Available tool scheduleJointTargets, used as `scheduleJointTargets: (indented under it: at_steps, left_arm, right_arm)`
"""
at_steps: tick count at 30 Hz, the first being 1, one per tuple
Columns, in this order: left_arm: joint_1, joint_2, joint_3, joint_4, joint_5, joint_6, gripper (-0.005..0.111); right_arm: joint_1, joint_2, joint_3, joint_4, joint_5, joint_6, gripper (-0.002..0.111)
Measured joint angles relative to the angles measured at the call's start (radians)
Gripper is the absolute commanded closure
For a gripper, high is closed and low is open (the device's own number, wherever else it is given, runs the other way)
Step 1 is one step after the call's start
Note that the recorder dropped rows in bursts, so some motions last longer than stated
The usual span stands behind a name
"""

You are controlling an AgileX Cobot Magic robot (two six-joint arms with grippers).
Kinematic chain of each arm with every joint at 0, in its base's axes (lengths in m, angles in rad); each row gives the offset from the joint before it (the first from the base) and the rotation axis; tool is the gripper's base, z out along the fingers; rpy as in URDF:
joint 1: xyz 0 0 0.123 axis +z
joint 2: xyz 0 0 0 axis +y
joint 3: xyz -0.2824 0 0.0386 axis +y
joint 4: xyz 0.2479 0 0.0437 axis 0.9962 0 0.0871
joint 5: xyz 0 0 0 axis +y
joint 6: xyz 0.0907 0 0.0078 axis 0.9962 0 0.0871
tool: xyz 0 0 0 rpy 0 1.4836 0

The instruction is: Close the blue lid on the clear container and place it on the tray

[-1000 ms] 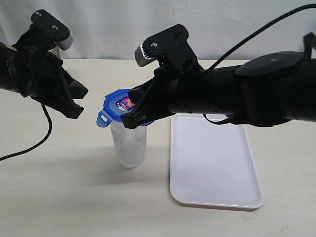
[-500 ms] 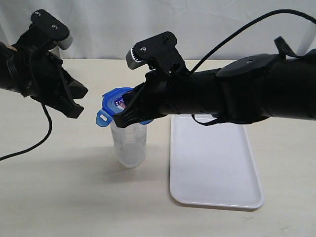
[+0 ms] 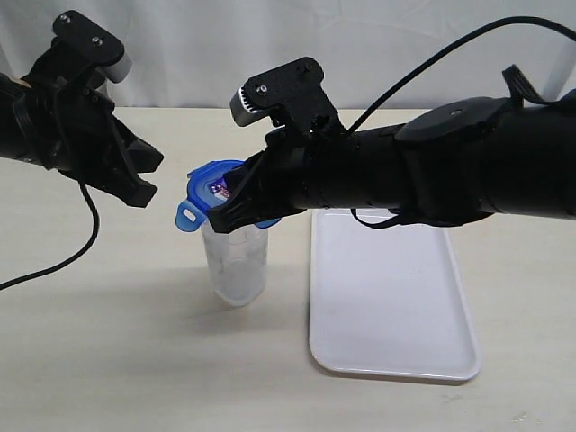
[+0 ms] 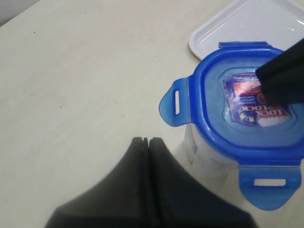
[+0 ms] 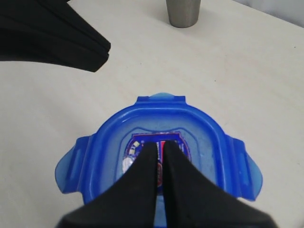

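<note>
Your right gripper [image 5: 156, 148], jaws together and empty, bears on the small blue plastic lid [image 3: 202, 184] atop the tall clear plastic container [image 3: 236, 263], centre-left beside the flat white tray [image 3: 387, 297]; your closed, empty left gripper [image 4: 145, 141] hangs clear, so off-centre pressure could topple it

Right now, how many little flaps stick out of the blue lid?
3 flaps show on the blue lid: one toward the steel cup, one on each side of the right hand. Another may hide under that hand.

Lab setup: pale tabletop [image 3: 108, 351], white curtain [image 3: 198, 45]
</note>
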State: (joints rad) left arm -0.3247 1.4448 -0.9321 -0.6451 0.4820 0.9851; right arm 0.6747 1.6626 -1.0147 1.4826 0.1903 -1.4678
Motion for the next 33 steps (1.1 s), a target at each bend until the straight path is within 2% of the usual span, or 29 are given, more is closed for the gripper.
scheduleJointTargets:
  at_steps: [21, 26, 29, 33]
  left_arm:
    - [0.000, 0.000, 0.000, -0.012, -0.002, 0.011, 0.107]
    - [0.000, 0.000, 0.015, -0.015, -0.005, 0.058, 0.107]
    - [0.000, -0.018, 0.100, -0.068, -0.126, 0.092, 0.107]
    - [-0.016, -0.073, 0.258, -0.257, -0.357, 0.260, 0.107]
  right_arm:
    - [0.001, 0.003, 0.002, -0.020, 0.000, 0.021, 0.104]
    - [0.001, 0.003, 0.002, -0.020, 0.000, 0.021, 0.104]
    - [0.001, 0.003, 0.002, -0.020, 0.000, 0.025, 0.104]
    - [0.001, 0.003, 0.002, -0.020, 0.000, 0.029, 0.104]
